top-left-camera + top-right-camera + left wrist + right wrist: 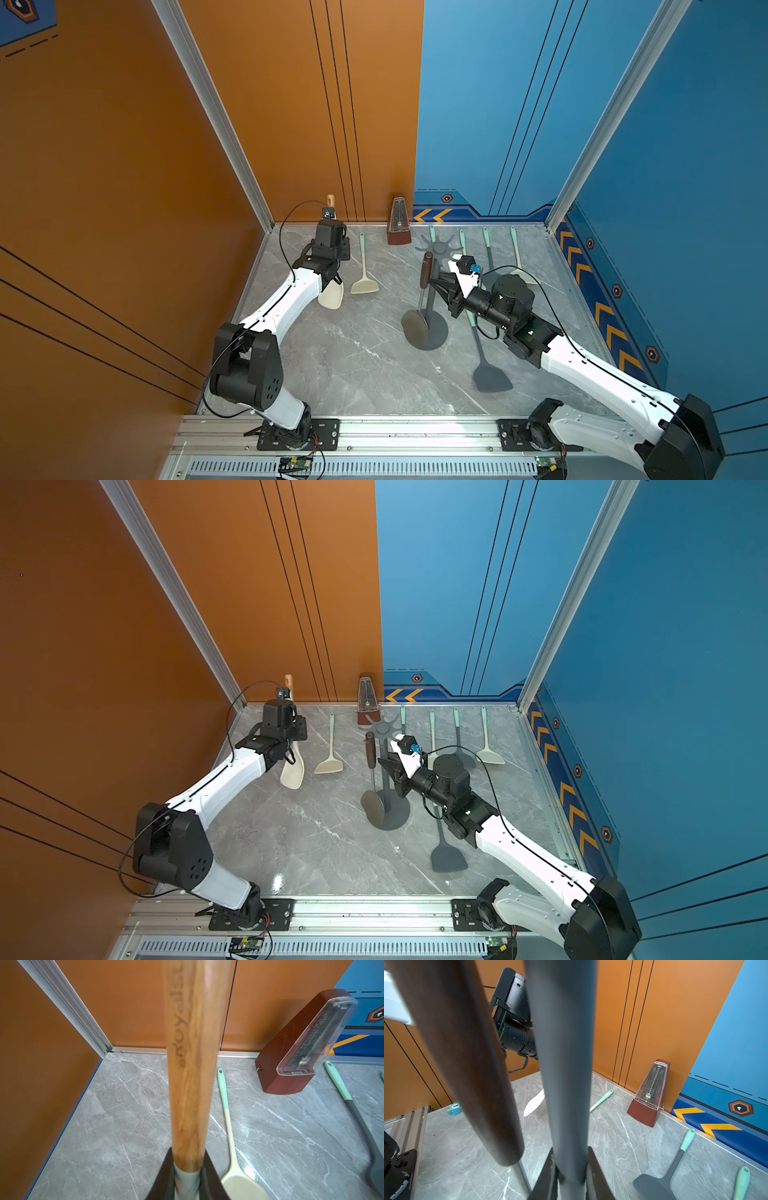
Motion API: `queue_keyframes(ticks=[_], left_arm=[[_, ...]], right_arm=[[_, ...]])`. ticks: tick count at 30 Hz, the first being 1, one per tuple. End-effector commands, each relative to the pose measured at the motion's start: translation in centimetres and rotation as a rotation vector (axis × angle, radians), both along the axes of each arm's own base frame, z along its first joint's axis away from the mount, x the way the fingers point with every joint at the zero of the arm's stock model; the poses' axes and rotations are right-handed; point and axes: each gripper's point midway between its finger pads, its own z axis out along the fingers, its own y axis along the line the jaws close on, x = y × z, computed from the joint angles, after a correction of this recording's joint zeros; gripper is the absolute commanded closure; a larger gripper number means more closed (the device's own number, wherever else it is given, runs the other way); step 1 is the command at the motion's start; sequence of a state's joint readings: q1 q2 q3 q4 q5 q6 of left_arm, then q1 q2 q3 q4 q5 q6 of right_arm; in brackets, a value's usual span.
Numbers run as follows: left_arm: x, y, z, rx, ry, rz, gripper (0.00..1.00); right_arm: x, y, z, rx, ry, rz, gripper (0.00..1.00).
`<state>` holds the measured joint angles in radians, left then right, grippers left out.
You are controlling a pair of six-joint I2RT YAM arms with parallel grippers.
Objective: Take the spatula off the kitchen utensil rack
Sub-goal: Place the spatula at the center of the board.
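Observation:
A spatula with a wooden handle (191,1064) and a cream head (331,296) is held by my left gripper (188,1169), which is shut where the wood meets the pale neck. It is at the back left, away from the rack; the handle end (330,199) points up toward the back wall. The dark grey kitchen utensil rack (438,247) stands mid-table on its disc base (436,336). My right gripper (572,1167) is shut on its pole (564,1064). A brown-handled metal utensil (426,270) hangs beside the pole, and its head (414,326) rests near the base.
A metronome (399,226) stands at the back wall. A cream spatula (363,270) lies right of the left arm. A dark grey spatula (492,378) lies under the right arm, with several more utensils (517,257) at the back right.

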<state>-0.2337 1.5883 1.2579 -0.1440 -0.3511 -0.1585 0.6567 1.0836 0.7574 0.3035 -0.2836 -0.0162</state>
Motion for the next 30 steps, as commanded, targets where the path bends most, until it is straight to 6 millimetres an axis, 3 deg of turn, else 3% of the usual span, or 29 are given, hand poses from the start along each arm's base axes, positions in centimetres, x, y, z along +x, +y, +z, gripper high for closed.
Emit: queue_keyframes(ticks=[1,10,24,30], left_arm=[[1.1,0.4,0.5,-0.018,-0.005,0.001,1.0],[2.9,1.6,-1.6,-0.019,0.035,0.029,1.0],[7.0,1.6,-4.0,0.016,0.074,0.036,1.0],[6.9,1.3,-4.2,0.024,0.115,0.035,1.0]], right_arm=[[-1.0,-0.3,-5.0,-0.091,0.156,0.002,1.0],[-0.9,-0.2,-5.0,-0.092,0.158,0.005,1.0],[-0.7,-0.1,-5.3,-0.096,0.164,0.005,1.0],[-0.7,-0.2,-5.6,-0.101,0.166,-0.001,1.0]])
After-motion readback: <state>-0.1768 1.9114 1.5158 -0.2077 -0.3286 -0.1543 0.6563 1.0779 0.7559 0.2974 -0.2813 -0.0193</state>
